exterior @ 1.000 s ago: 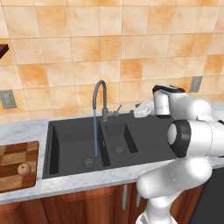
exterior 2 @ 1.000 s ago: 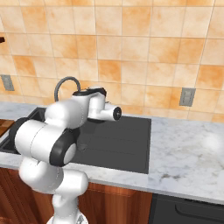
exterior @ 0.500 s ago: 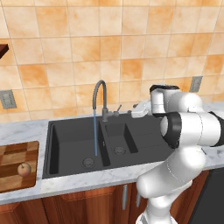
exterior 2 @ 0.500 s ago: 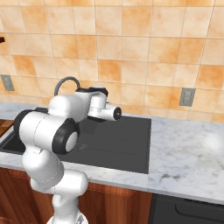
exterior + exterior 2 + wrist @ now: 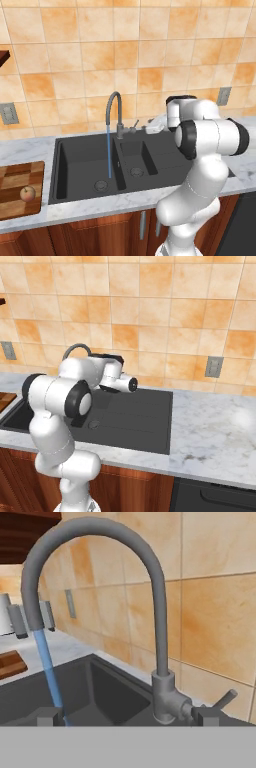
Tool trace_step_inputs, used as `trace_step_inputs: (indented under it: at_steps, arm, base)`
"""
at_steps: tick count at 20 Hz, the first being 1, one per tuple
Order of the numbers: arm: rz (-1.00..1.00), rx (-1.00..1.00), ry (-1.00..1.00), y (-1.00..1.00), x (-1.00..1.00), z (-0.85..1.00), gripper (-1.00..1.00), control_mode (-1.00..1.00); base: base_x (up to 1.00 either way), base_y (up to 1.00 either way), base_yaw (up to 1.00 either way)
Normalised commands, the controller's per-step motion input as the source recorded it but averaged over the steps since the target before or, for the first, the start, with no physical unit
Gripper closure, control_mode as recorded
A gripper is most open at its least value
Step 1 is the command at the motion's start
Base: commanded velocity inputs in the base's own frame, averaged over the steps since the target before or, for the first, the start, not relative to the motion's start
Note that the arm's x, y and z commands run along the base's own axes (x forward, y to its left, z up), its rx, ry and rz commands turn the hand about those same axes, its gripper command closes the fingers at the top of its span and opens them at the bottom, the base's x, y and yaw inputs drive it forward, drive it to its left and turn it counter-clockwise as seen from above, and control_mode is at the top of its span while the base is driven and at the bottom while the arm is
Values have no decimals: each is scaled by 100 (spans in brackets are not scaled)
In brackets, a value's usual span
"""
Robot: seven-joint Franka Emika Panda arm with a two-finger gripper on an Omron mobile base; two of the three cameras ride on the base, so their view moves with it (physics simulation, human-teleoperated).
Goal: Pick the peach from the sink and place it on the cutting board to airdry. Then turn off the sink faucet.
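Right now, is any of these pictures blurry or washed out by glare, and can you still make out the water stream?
Left base view: sharp and evenly lit, the blue stream plain against the black sink. Right base view: a soft bright sheen on the marble counter. Hand view: the faucet is crisp, the far wall looks soft.

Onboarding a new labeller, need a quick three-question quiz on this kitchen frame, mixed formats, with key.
1. True or false: the peach lies on the cutting board.
2. Water from the faucet falls into which basin of the sink: A the larger left one, B the smaller right one, C the drainboard?
3. What part of the faucet sticks out beside its base, near the gripper?

Key: 1 true. 2 A. 3 the lever.
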Motion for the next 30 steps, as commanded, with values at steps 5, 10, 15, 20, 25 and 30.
trace_step_inputs:
  at_steps: [5,10,15,20,25,30]
  arm:
    - [0,0,0,1,28,-21,-100,-100]
    - [0,0,0,1,28,-16,-100,-100]
    - [1,0,0,0,29,-14,-100,-100]
    - [1,0,0,0,33,-14,-100,-100]
    - [1,0,0,0,33,-17,-100,-100]
    - [1,0,0,3,35,-22,-100,-100]
  base:
    - [0,0,0]
    - [0,0,0]
    - [0,0,0]
    - [0,0,0]
    - [0,0,0]
    - [0,0,0]
